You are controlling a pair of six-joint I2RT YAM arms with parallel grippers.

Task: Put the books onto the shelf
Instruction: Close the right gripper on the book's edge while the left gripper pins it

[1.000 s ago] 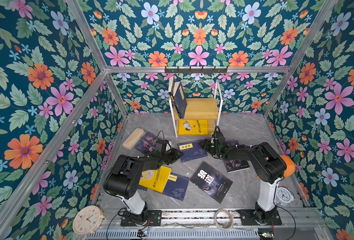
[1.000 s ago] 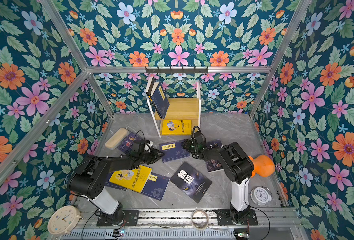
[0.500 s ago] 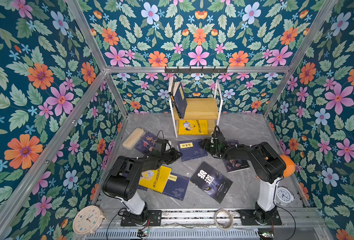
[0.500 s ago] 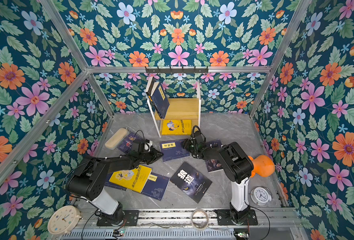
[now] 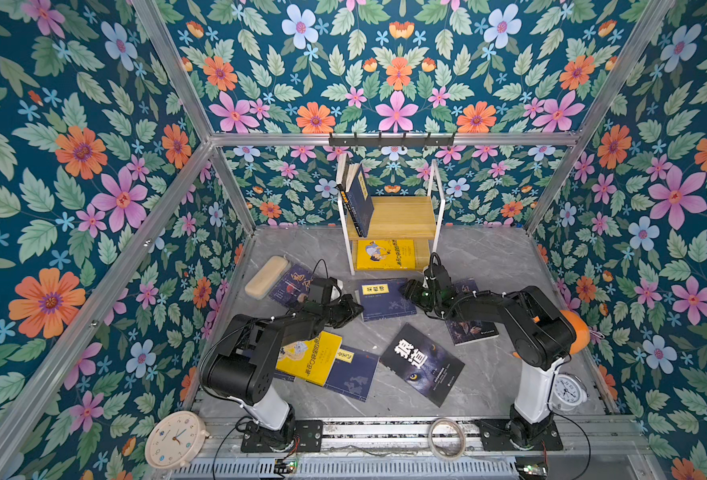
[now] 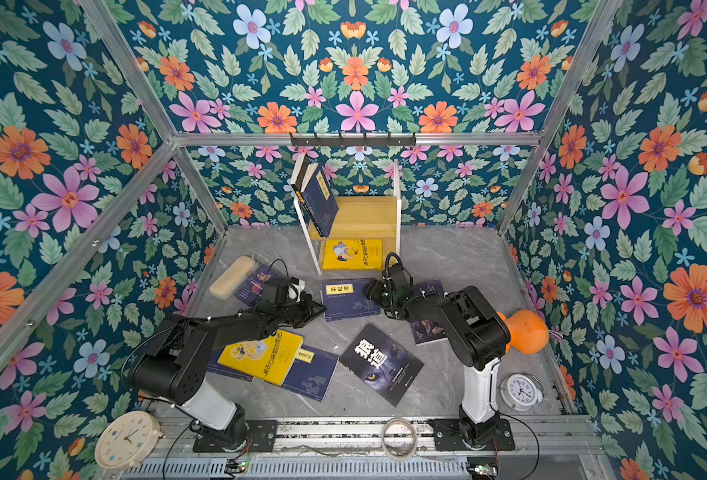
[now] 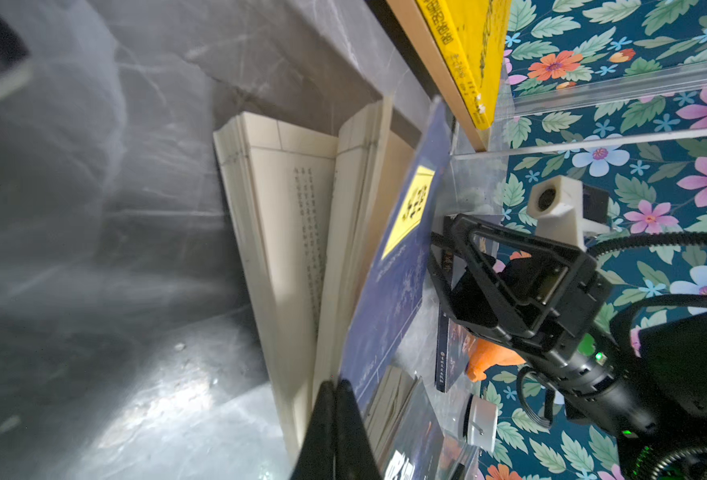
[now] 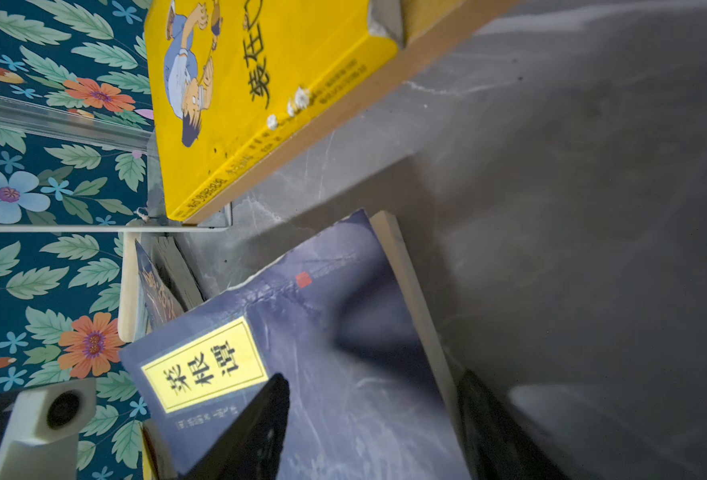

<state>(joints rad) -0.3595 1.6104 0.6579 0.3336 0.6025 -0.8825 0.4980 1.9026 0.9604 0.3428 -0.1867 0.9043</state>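
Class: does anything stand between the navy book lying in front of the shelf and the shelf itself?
Nothing visible lies between the navy book and the shelf. A yellow book lies flat on its lower board; the upper board is mostly bare.

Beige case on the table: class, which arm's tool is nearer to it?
Left. The left tool is at the edge of the navy book facing the beige case; the right tool is at the opposite edge, farther away.
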